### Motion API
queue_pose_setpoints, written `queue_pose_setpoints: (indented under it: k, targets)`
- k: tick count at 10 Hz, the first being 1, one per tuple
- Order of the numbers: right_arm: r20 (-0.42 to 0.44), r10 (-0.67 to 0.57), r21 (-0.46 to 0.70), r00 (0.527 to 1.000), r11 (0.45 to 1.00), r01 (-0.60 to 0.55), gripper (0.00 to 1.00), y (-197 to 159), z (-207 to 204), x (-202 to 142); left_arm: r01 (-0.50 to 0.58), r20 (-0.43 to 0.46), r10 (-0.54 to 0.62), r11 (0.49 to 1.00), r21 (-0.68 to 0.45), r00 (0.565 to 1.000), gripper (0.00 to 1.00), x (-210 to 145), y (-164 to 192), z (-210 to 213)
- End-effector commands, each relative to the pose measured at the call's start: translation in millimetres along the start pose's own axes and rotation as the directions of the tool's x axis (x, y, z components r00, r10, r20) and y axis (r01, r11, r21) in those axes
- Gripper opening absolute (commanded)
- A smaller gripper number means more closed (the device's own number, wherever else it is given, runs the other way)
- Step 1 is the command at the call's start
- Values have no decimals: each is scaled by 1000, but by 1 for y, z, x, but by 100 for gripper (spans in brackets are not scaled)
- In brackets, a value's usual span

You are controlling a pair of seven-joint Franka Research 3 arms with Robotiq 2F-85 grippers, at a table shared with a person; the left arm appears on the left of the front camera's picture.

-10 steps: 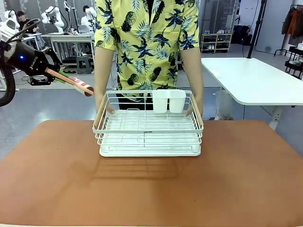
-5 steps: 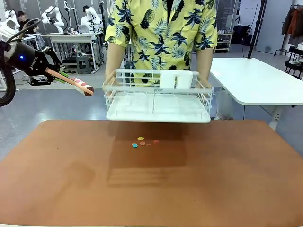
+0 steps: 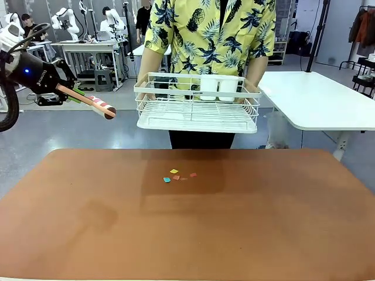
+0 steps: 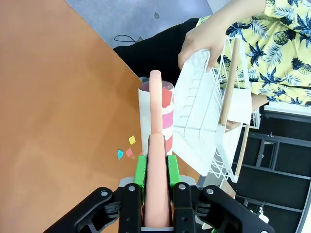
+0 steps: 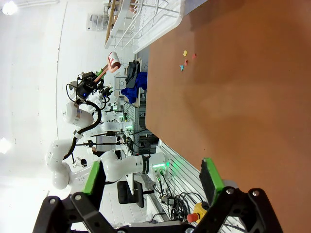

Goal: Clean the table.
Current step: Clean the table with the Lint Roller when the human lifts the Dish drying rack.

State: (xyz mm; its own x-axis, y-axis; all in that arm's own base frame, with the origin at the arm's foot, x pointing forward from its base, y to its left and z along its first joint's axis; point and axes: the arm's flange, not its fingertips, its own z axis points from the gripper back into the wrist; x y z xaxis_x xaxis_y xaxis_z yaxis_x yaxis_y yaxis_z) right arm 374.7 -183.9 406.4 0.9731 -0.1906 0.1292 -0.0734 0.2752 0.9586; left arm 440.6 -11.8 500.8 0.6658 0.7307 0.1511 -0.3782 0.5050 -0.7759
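The reddish-brown table [image 3: 263,222] carries a few small coloured paper scraps [image 3: 176,175] near its far middle. My left gripper [image 3: 63,89] hangs off the table's far left corner, shut on the pink handle [image 4: 155,145] of a lint roller [image 3: 104,108] whose head is striped white, pink and red. In the left wrist view the roller head [image 4: 166,111] points out past the table [image 4: 48,97] edge, with the scraps [image 4: 127,148] beside it. My right gripper [image 5: 151,177] is open and empty, above the table [image 5: 233,97] and well short of the scraps [image 5: 187,60].
A person at the far side holds a white wire dish rack [image 3: 197,108] with two white cups in both hands, lifted above the table's far edge. The rack [image 4: 204,121] is close to the roller head. A white-topped table [image 3: 316,99] stands at the back right.
The person lifted the dish rack off the table and drew it up and back, uncovering the coloured scraps beneath. My left arm and the roller have not moved.
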Motion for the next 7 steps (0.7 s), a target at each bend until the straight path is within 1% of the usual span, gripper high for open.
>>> queue_pose_setpoints:
  k: [1, 5, 6, 7]
  targets:
    - [0, 7, 7, 1000, 1000, -7, 100, 2, 1, 0, 1, 0, -1, 1000, -1, 1000, 12, 0, 0, 1]
    - [0, 7, 7, 1000, 1000, -7, 100, 2, 1, 0, 1, 0, -1, 1000, -1, 1000, 12, 0, 0, 1]
    - [0, 7, 7, 1000, 1000, -7, 100, 2, 1, 0, 0, 0, 0, 1000, 0, 1000, 21, 0, 0, 0]
    - [0, 7, 7, 1000, 1000, -7, 100, 2, 1, 0, 74, 35, -75, 997, 8, 997, 21, 8, -6, 7]
